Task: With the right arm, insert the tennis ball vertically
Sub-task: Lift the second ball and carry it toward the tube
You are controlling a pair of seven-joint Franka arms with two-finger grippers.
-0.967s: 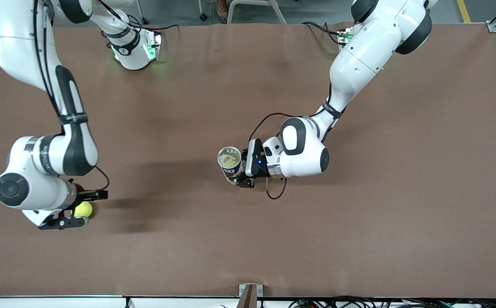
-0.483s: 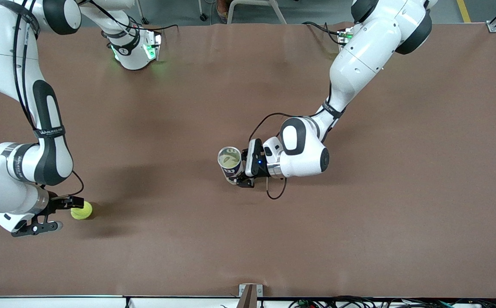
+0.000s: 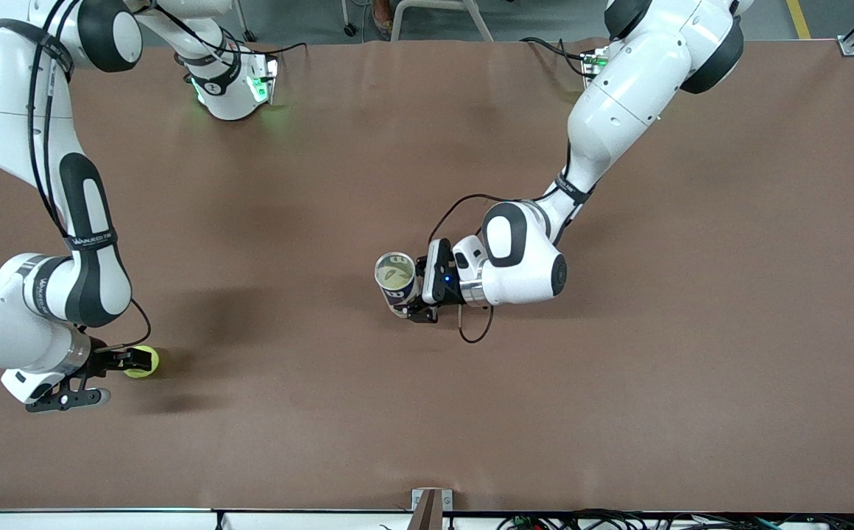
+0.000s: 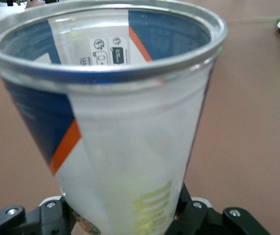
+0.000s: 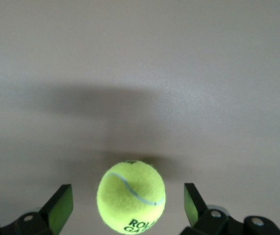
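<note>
- Right tool [image 3: 96, 379] lower left of frame, fingers spread wide either side of tennis ball [image 3: 143, 362] on bench [image 3: 618, 405], not gripping.
- Left tool [image 3: 411, 288] mid-frame, clamped on upright open can [image 3: 395, 277].

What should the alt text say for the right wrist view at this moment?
A yellow-green tennis ball lies on the brown table, between the open fingers of the right gripper, which do not touch it. The ball's shadow falls on the table just past it; nothing else is in view.
</note>
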